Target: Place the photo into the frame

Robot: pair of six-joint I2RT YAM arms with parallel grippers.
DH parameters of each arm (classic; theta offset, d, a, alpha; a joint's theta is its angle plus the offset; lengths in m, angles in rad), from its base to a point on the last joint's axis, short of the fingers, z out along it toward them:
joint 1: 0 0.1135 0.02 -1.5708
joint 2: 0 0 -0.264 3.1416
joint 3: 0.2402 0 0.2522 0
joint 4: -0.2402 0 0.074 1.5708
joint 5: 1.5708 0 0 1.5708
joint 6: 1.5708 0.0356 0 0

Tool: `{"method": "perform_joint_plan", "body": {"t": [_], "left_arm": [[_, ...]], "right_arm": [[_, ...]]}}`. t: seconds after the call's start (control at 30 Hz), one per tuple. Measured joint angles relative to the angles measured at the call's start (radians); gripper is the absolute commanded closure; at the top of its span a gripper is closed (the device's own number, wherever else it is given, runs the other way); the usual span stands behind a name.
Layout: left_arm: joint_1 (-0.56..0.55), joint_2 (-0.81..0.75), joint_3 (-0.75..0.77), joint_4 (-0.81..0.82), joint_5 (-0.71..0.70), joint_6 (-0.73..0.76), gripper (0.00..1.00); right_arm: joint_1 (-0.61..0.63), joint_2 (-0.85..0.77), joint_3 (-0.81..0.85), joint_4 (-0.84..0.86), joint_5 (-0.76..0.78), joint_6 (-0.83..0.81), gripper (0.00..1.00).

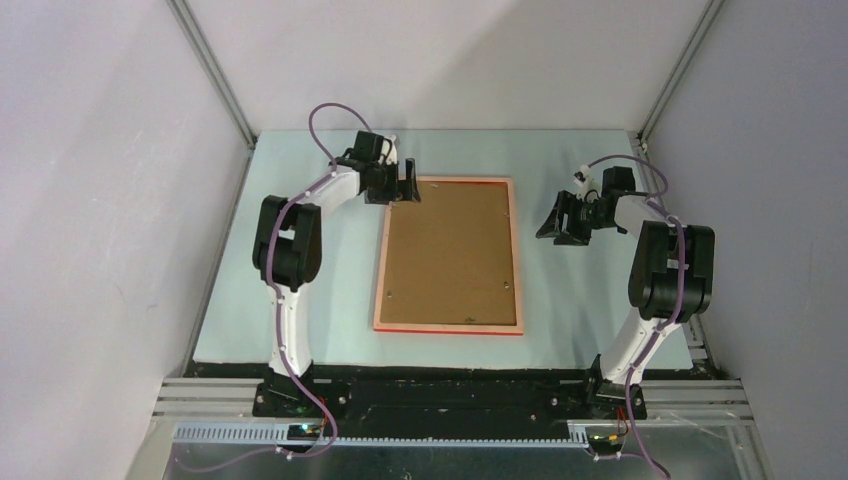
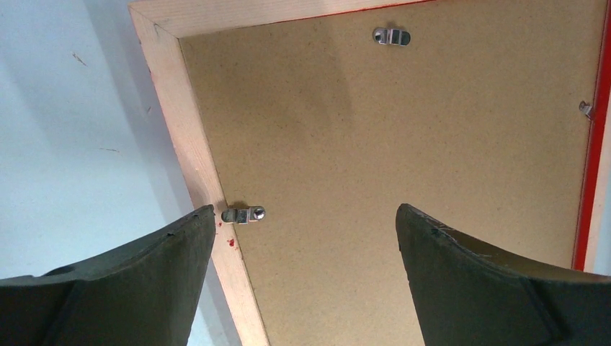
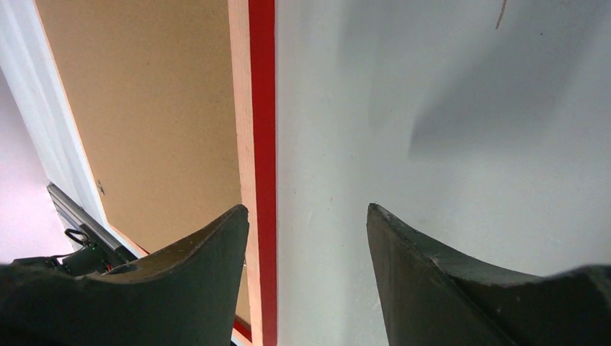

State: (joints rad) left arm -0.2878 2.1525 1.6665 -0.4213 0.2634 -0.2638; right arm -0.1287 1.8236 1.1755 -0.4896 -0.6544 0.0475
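brown board fills the middle of the top view: the backing board (image 1: 450,250) sits inside the frame (image 1: 450,326), which lies back-up at the centre of the table (image 1: 300,300), pale wood rim showing. left gripper (image 1: 405,186) is at the frame's far left corner, jaws spread wide, nothing in them. right gripper (image 1: 560,225) is off to the frame's right, apart from it, jaws parted and empty too

over to the left wrist: both dark fingers (image 2: 144,281) are splayed above the board, the wooden rail of the frame (image 2: 187,130) running past the left one (whether that finger touches the rail, can't tell). three small metal clips (image 2: 243,214) sit at the board's edges, one just beside that fingertip, and a thin red line edges the far rail

right wrist now: the gap between its fingers (image 3: 461,288) looks down on bare table (image 3: 432,108), and the frame's red outer edge (image 3: 263,108) runs straight up the picture just inside the left finger, pale wood and brown board beyond it
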Motion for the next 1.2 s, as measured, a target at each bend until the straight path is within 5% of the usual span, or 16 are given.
{"method": "perform_joint_plan", "body": {"t": [1.2], "left_arm": [[-0.002, -0.03, -0.059, 0.039, 0.047, 0.011, 0.04]], "right_arm": [[-0.011, 0.001, 0.0, 0.0, -0.002, 0.0, 0.34]]}}
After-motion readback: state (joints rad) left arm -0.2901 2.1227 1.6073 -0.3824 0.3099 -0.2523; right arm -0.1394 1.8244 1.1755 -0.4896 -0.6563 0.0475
